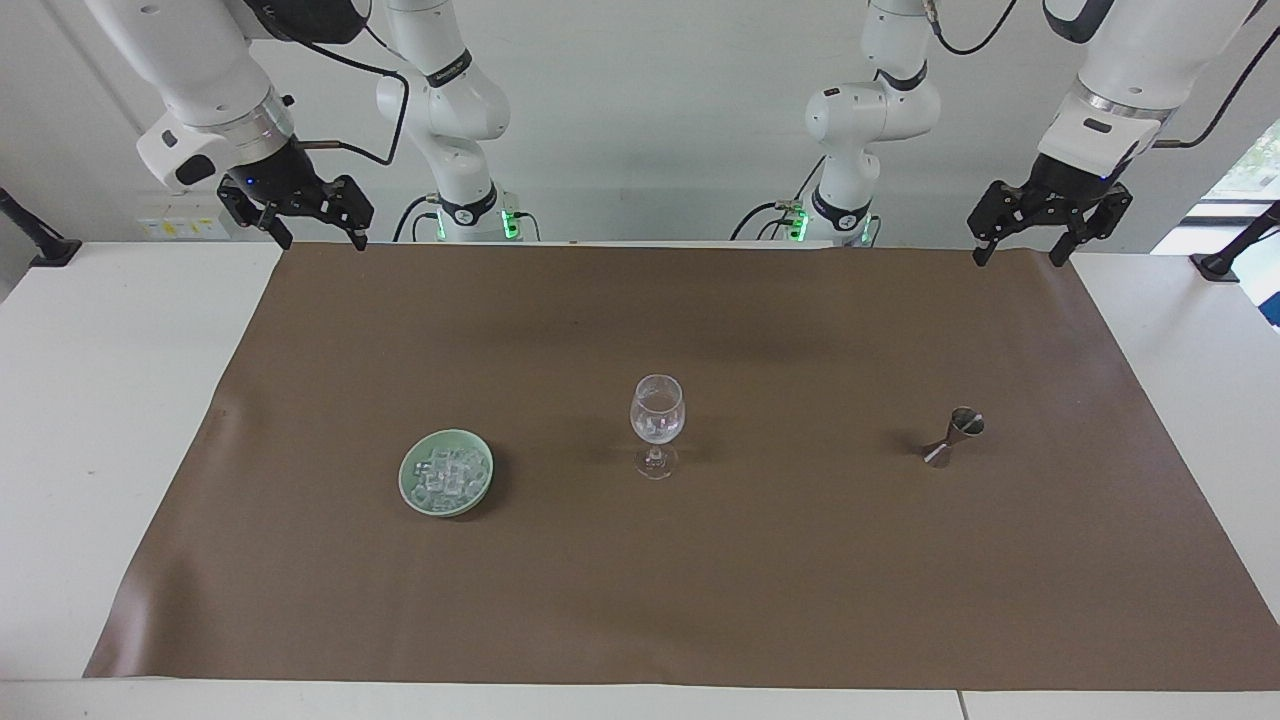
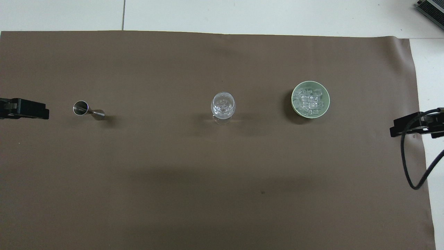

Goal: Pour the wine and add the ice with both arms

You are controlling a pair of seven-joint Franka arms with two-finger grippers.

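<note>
Hanging wide open, seemingly empty: left tool (image 1: 1022, 255), right tool (image 1: 320, 238).

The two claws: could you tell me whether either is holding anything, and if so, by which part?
Nothing is held. The left claw and right claw both hang open and empty, raised at the table's two ends, apart from the glass, ice and jigger.

A plain brown mat (image 1: 700, 560) covers most of the white table (image 1: 100, 400). On it, a pale green bowl (image 1: 408, 484) holds the clear, glistening ice (image 1: 446, 475). The stemmed glass (image 1: 657, 412) is clear, with more clear cubes inside. The jigger (image 1: 952, 437) is silver metal. The 2 arms are white with silver wrist rings, black cables and black end effectors.
</note>
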